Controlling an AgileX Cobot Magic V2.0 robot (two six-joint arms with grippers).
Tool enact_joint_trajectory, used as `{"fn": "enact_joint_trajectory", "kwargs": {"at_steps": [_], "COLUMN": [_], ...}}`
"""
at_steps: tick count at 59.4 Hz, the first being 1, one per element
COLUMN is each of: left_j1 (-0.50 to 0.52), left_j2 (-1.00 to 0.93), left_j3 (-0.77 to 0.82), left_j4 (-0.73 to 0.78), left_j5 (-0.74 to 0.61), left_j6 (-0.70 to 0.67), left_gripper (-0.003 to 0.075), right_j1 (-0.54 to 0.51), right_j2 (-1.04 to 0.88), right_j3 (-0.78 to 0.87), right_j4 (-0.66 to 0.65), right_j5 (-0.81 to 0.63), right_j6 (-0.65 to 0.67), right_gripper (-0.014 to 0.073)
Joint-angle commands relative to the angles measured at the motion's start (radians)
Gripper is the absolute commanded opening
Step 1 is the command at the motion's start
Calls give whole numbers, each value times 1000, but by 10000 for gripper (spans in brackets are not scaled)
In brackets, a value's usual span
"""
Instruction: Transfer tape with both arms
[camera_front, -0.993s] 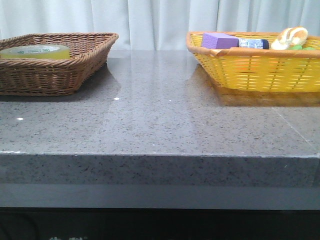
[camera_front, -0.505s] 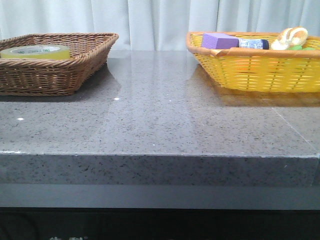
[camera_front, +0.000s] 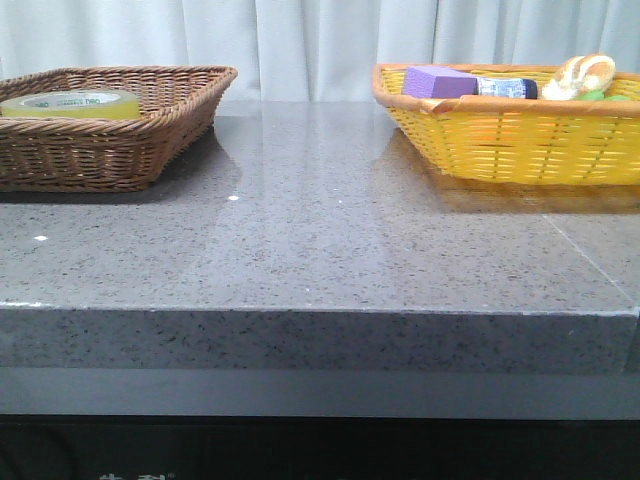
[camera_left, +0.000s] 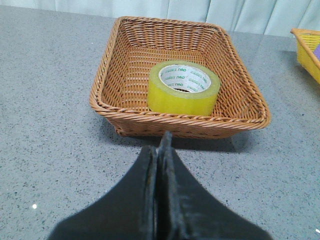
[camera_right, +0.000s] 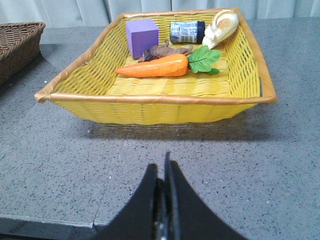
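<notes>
The yellow tape roll (camera_front: 72, 103) lies flat in the brown wicker basket (camera_front: 150, 130) at the back left; the left wrist view shows the tape (camera_left: 183, 88) with its white core ring and green lettering. My left gripper (camera_left: 159, 146) is shut and empty, over the grey table just short of that basket (camera_left: 125, 107). My right gripper (camera_right: 163, 167) is shut and empty, over the table in front of the yellow basket (camera_right: 150, 107). Neither arm shows in the front view.
The yellow basket (camera_front: 520, 140) at the back right holds a purple block (camera_right: 142, 37), a carrot (camera_right: 157, 66), a dark jar (camera_right: 186, 31) and a bread-like item (camera_right: 221, 25). The grey stone table (camera_front: 330, 230) has a front edge close to the camera.
</notes>
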Motion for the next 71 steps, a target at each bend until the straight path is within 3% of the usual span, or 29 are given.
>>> {"fn": "enact_joint_trajectory", "kwargs": {"at_steps": [1, 46, 71], "left_j1": [-1, -1, -1], "left_j2": [0, -5, -234], "left_j3": [-25, -12, 285], "left_j4": [-7, -5, -7], "left_j5": [-84, -90, -267], "left_j6": [-4, -4, -4], "left_gripper": [-20, -20, -20], "right_j1": [-5, -5, -5], "right_j2": [10, 10, 10], "right_j3": [-22, -22, -22], "right_j4": [-2, -2, -2], "right_j5": [-84, -83, -83], "right_j6": [-3, -3, -3], "right_gripper": [-89, -89, -89]}}
